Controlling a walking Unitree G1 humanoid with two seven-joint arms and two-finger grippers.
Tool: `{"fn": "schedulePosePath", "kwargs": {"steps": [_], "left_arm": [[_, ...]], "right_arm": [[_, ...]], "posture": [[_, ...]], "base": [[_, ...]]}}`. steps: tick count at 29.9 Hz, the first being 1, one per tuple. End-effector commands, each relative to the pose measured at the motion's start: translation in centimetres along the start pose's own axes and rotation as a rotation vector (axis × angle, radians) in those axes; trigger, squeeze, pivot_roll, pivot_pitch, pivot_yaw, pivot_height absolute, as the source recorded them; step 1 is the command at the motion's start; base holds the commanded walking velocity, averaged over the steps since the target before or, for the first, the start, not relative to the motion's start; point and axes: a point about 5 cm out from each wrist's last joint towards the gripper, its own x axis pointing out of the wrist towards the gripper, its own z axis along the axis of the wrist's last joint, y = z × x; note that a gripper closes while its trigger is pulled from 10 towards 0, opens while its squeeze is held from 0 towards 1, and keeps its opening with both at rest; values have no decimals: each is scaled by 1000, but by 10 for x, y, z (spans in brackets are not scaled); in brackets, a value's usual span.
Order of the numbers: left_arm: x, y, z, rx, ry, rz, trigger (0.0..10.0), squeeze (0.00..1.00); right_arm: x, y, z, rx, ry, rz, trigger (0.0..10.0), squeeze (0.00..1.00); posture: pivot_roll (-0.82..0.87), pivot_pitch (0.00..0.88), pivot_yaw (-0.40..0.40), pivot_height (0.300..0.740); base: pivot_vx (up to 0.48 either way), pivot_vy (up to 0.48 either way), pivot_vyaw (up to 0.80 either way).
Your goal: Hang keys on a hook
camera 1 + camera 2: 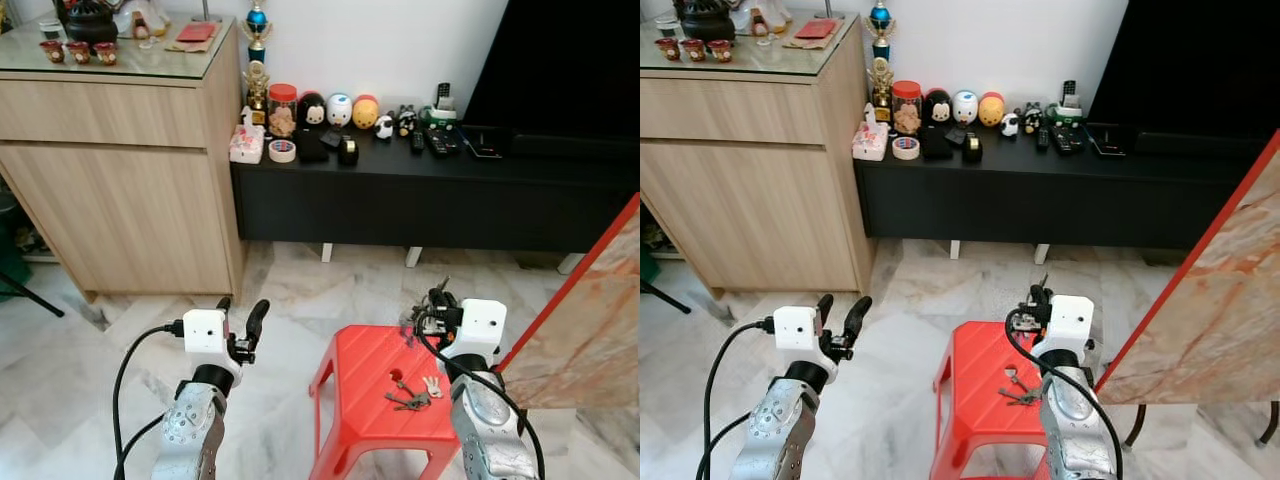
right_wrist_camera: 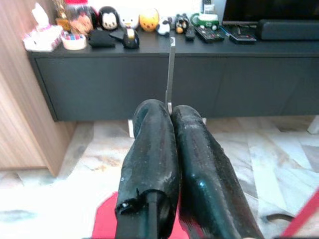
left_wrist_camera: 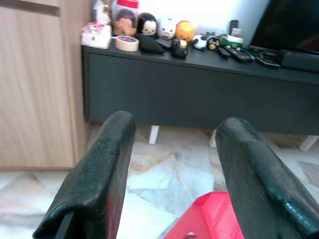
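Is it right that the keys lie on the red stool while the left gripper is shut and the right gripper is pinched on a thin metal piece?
Not quite: the left gripper is open, its fingers apart in the left wrist view. The rest holds: the keys lie on the red stool, and the right gripper is pinched on a thin metal piece.

Light: bright, even indoor light.
Glare: soft sheen on the marble floor (image 1: 60, 400) at 8 o'clock.
Shadows: dark strip under the black console (image 1: 430, 200).
Focus: head views sharp; left wrist view's fingers (image 3: 94, 179) blurred.
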Motion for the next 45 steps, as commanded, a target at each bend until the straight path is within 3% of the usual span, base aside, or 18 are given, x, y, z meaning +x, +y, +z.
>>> {"fn": "schedulePosePath", "kwargs": {"steps": [1, 11, 19, 45], "left_arm": [[-1, -5, 0, 17, 5, -18, 10000, 0], [0, -5, 0, 17, 2, -14, 10000, 0], [2, -5, 0, 20, 3, -17, 10000, 0], [7, -7, 3, 22, -3, -31, 10000, 0]], "right_arm": [[-4, -7, -10, -12, 47, -13, 10000, 0], [-35, -23, -55, -54, 199, -55, 10000, 0], [-39, -20, -47, -40, 136, -58, 10000, 0], [-14, -19, -5, -41, -19, -79, 10000, 0]], "posture": [[41, 0, -104, 740], [43, 0, -106, 740], [34, 0, -101, 740], [26, 1, -93, 740]], "base": [[0, -330, 0], [0, -329, 0], [0, -333, 0], [0, -317, 0]]}}
